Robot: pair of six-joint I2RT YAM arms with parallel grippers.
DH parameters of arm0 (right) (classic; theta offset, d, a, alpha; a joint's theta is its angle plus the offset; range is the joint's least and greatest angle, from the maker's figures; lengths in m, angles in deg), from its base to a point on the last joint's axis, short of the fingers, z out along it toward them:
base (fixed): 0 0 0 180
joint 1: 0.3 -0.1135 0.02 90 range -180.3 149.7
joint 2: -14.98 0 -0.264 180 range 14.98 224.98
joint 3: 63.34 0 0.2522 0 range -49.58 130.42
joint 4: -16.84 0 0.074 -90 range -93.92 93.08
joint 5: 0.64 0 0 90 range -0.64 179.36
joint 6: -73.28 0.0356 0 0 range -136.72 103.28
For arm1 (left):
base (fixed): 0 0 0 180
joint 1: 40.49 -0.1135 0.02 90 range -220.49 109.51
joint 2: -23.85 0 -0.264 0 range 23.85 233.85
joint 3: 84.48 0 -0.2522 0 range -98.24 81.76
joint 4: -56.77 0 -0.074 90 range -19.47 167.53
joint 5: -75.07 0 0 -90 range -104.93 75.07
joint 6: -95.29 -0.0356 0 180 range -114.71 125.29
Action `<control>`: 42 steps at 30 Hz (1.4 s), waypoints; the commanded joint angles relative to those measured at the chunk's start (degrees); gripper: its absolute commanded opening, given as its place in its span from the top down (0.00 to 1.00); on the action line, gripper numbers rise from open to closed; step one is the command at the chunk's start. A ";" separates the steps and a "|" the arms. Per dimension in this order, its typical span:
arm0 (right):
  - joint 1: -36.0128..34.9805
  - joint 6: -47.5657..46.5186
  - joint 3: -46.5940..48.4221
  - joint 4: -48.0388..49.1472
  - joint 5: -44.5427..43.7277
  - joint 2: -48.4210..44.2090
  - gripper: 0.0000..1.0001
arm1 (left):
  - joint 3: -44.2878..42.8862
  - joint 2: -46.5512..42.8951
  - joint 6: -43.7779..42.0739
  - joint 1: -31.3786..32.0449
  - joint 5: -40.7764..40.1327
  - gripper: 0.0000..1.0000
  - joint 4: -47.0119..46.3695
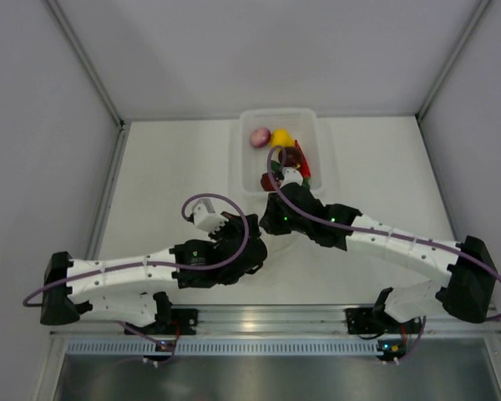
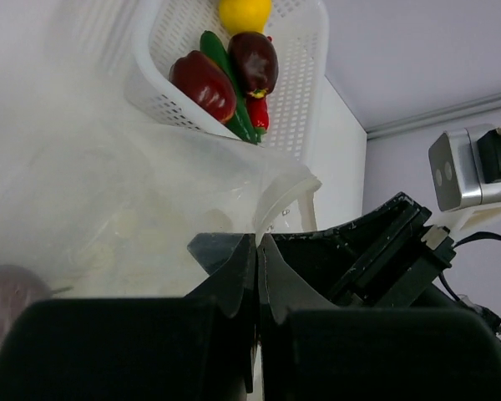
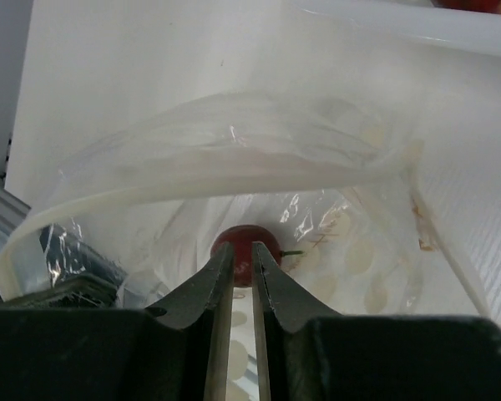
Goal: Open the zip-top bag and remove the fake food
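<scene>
— Biggest thing first?

— White table [image 1: 175, 167], walled on three sides. Next, a white mesh basket [image 1: 275, 113], set at the middle of the table's far edge.

— And the zip-top bag [image 3: 234, 159]?

— Just on the near side of the basket, toward the table's middle, between the two grippers. See-through, white-dotted, crumpled. Hard to make out from above. Mouth standing open toward the right wrist camera.

— Left gripper [image 2: 257, 251]?

— Closed tight, fingertips meeting with no gap, bag film caught at the tips. Sits at the bag's left side.

— Right gripper [image 3: 243, 255]?

— Reaches into the open mouth of the bag. Nearly closed, with only a thin slit between the fingers. Tips still short of a dark red piece [image 3: 269, 241] lying inside the bag. Cannot tell whether clamped on film or on nothing.

— Where's the fake food [image 1: 288, 154]?

— Mostly in the basket. From the left wrist: yellow pear [image 2: 244, 14] farthest back, dark red apple [image 2: 253, 63] below, a second dark red fruit [image 2: 203, 85] beside, green cucumber [image 2: 225, 79] running between those two, red chili [image 2: 259, 113] under the apple. From above, a pinkish onion [image 1: 260, 136] toward the basket's far left corner. Inside the bag: the dark red piece with a short green stem, a dim purplish shape [image 2: 12, 305] when seen through the film.
</scene>
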 commanded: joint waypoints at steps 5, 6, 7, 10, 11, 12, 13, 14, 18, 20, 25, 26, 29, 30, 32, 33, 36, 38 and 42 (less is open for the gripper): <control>-1.30 -0.16 6.39 -0.73 -5.64 2.64 0.87 | 0.80 1.70 8.67 -0.04 -1.67 1.00 -1.10; -1.22 -0.16 6.22 -0.30 -5.56 2.73 0.88 | 0.80 1.78 9.28 -0.04 -1.58 1.00 -1.19; -1.22 -0.07 5.26 2.40 -5.30 3.08 0.89 | 0.97 1.78 9.90 -0.04 -1.23 1.00 -1.19; -1.22 -0.07 4.81 4.36 -2.93 5.54 0.90 | 2.02 1.52 11.75 -0.04 -0.87 1.00 -1.02; -1.22 0.19 4.20 5.93 -2.92 5.72 0.91 | 3.77 0.39 12.45 -0.04 -0.96 1.00 -1.10; -1.22 0.19 2.80 8.99 -2.31 5.20 0.91 | 4.83 -0.15 14.98 -0.04 -0.70 1.00 -1.10; -1.30 0.36 -0.78 11.80 -1.79 4.59 0.92 | 5.80 -1.02 16.22 -0.04 -0.53 1.00 -1.19; -1.22 0.63 -2.03 16.01 -1.69 3.88 0.94 | 6.94 -1.64 17.45 -0.04 -0.35 1.00 -1.10; -1.48 0.45 -3.63 19.91 2.08 6.95 0.95 | 9.67 -4.63 19.84 0.04 0.00 1.00 -1.19; -2.09 1.15 -3.80 20.70 2.35 9.31 0.95 | 10.20 -5.42 20.10 0.05 0.09 1.00 -1.19; -5.60 5.01 -5.91 25.27 -0.28 11.70 0.95 | 12.13 -7.79 20.72 0.05 -0.79 1.00 -1.19; -6.13 6.24 -6.18 25.19 -3.07 11.79 0.95 | 12.31 -7.97 20.80 0.05 -0.79 1.00 -1.10; -8.33 10.19 -7.06 25.11 -8.69 12.48 0.95 | 12.57 -8.68 21.07 0.05 -1.05 1.00 -1.10; -9.38 10.82 -7.06 25.10 -9.85 13.01 0.95 | 12.57 -8.85 21.24 0.05 -1.14 1.00 -1.19; -10.26 11.61 -7.06 24.67 -11.09 14.94 0.95 | 12.49 -9.38 21.16 0.13 -1.31 1.00 -1.19; -10.36 11.62 -6.88 23.44 -10.92 15.56 0.95 | 12.40 -9.55 20.72 0.13 -1.58 1.00 -1.19; -10.44 10.56 -8.27 21.32 -11.36 15.31 0.94 | 12.48 -10.95 19.49 0.13 -2.45 1.00 -1.19; -10.36 9.42 -9.69 19.32 -11.80 13.73 0.94 | 12.84 -11.75 19.22 0.13 -3.07 1.00 -1.10; -9.48 6.96 -11.10 11.77 -15.40 10.65 0.94 | 12.84 -13.68 17.74 0.13 -4.04 1.00 -1.10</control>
